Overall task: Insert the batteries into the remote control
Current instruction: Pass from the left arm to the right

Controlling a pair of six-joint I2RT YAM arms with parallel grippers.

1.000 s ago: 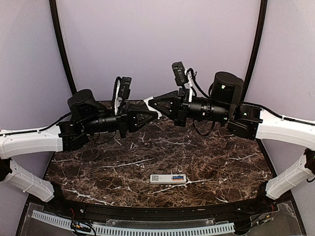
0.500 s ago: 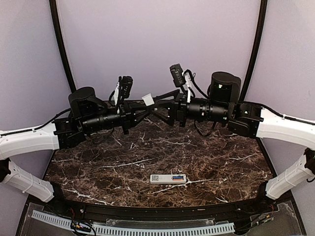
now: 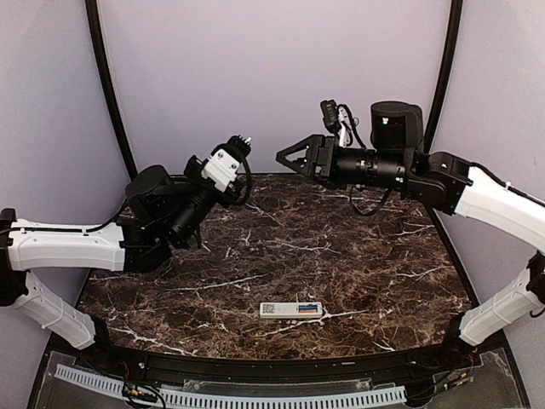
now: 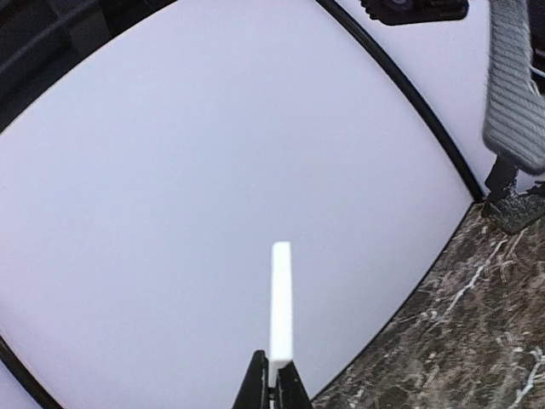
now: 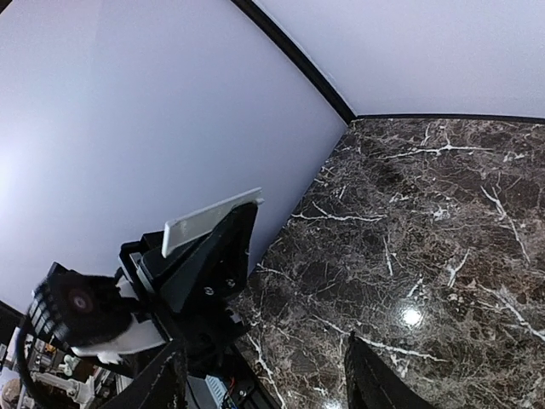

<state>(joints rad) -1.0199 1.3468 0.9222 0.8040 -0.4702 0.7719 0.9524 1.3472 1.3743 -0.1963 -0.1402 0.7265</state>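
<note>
The remote control (image 3: 290, 310) lies flat near the table's front edge, back up, with its code sticker at the left end. The batteries (image 3: 306, 308) show as a blue and an orange strip in its right end. My left gripper (image 4: 277, 379) is raised at the back left, pointing at the wall, shut on a small flat pale-grey cover (image 4: 280, 298). The right wrist view shows that cover (image 5: 211, 221) sticking out of the left gripper's black fingers (image 5: 217, 256). High over the back of the table, my right gripper (image 3: 285, 158) stands open and empty, apart from the cover.
The dark marble table (image 3: 341, 264) is ringed by a black rail and a pale curved wall (image 3: 272, 77). A slotted white cable duct (image 3: 230, 396) runs along the near edge. Both arms hang well above the tabletop.
My right gripper has opened, let go of the cover and drawn back to the right. The left arm has swung left and tilted up with the cover still in its jaws.
</note>
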